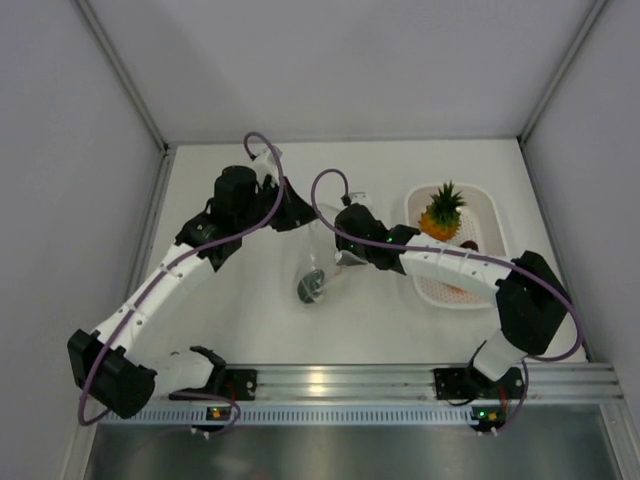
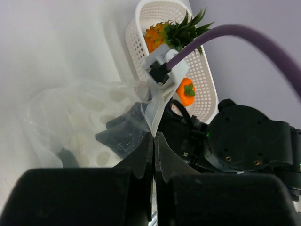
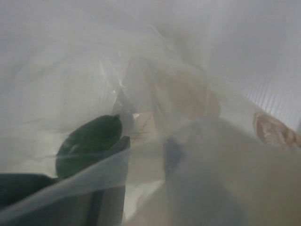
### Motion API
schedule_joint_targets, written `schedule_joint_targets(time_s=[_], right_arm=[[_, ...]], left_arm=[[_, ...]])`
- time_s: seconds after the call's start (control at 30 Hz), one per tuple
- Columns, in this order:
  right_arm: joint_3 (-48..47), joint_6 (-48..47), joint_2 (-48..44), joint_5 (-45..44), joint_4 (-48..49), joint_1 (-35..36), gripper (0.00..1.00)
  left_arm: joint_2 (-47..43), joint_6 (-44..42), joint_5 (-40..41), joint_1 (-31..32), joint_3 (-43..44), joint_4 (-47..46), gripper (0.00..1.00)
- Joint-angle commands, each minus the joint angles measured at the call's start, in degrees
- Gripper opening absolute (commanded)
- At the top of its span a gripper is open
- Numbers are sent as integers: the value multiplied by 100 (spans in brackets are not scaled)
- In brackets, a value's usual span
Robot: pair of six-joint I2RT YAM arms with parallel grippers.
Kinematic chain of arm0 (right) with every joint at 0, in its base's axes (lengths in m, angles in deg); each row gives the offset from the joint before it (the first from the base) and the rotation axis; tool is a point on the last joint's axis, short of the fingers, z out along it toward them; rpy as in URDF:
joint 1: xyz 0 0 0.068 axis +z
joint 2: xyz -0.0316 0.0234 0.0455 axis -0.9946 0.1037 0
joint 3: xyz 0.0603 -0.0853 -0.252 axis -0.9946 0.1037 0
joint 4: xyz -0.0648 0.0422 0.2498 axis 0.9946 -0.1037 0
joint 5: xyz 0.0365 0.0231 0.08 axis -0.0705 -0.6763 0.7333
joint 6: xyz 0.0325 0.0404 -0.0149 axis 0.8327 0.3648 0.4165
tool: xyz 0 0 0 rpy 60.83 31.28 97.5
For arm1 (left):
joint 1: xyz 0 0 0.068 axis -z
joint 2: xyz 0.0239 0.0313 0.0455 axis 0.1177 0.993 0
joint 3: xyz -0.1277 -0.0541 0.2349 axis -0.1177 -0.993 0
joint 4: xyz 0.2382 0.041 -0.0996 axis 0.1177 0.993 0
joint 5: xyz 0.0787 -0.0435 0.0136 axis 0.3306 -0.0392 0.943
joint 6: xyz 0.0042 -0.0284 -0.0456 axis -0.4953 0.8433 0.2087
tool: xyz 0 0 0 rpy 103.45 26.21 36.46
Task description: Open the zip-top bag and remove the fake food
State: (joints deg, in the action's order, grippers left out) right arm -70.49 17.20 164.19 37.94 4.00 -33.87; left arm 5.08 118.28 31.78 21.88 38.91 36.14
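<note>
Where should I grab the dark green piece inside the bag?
Probably across its rounded middle, reaching down through the zip-top bag's upper end, which the left gripper pinches. The dark green piece lies in the bag's low near end, so side approaches meet plastic.

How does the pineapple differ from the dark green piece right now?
The pineapple sits in the white basket; the dark green piece lies inside the clear bag. The pineapple is orange-yellow with a spiky crown; the dark green piece is plain and rounded. Both are toy food.
</note>
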Motion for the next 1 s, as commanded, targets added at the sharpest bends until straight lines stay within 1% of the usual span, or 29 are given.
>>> schedule_joint_targets(time_s=[0.0, 0.1, 0.23, 0.27, 0.3, 0.33, 0.37, 0.4, 0.5, 0.57, 0.6, 0.67, 0.77, 0.87, 0.97], right_arm=[[-7, -125, -89, 873, 80, -131, 36], [-157, -186, 43, 857, -61, -113, 37], [-244, -291, 113, 279, -280, -113, 37], [-393, -370, 192, 164, -350, -122, 38], [-507, -432, 253, 32, -621, -139, 38], [-648, -606, 315, -274, -754, -148, 38], [-936, -686, 446, -381, -894, -157, 38], [-1070, -757, 499, -339, -1070, -200, 38], [-1413, -846, 658, 82, -1133, -245, 40], [-1344, -767, 676, 355, -905, -210, 42], [-1291, -714, 676, 608, -791, -184, 45], [-1134, -609, 693, 734, -554, -157, 49], [-914, -310, 685, 778, -247, -148, 54], [-869, 6, 719, 490, -131, -26, 56], [-1131, 68, 912, 199, -341, 150, 57]], left_arm=[[359, -459, -442, 10, 696, 173, 0], [509, -371, -486, 18, 575, 165, 0], [343, -336, -100, 80, 109, 156, 0], [238, -345, -47, 71, 30, 165, 0], [185, -371, -12, 80, -41, 165, 0], [123, -389, 50, 80, -181, 165, 0], [-16, -415, 85, 80, -234, 165, 0], [-61, -433, 129, 80, -278, 182, 0], [-193, -477, 339, 71, -454, 174, 0], [-220, -512, 515, 71, -594, 174, 0], [-220, -512, 586, 71, -639, 174, 0], [-246, -520, 822, 71, -770, 174, 0], [-316, -538, 1034, 80, -885, 174, 0], [-378, -538, 1140, 80, -1043, 174, 0], [-404, -556, 1158, 89, -1122, 165, 0]])
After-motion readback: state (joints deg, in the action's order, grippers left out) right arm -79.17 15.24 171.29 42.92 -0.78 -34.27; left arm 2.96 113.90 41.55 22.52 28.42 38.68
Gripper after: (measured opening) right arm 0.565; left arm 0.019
